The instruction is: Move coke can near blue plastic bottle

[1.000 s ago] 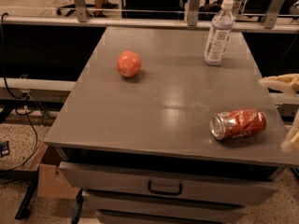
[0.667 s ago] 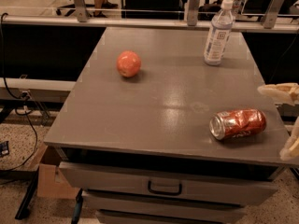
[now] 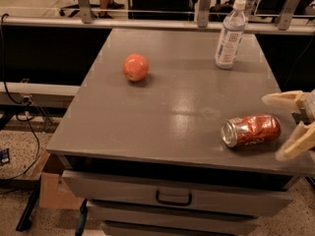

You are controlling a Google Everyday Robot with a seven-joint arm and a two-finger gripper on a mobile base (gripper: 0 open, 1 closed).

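The coke can [image 3: 251, 130] lies on its side near the front right of the grey table [image 3: 167, 107], its silver top facing left. The blue plastic bottle [image 3: 230, 35] stands upright at the far right of the table, well behind the can. My gripper [image 3: 288, 124] comes in from the right edge with its two pale fingers [image 3: 283, 100] spread open, one behind the can's right end and one in front of it. It holds nothing.
A round orange-red apple [image 3: 135, 67] sits on the table's left half. The table has drawers with a handle [image 3: 173, 198] below its front edge. A railing with metal posts [image 3: 204, 4] runs behind the table. Cables lie on the floor at left.
My gripper has shifted slightly left toward the can's right end. The can, bottle and apple have not moved.
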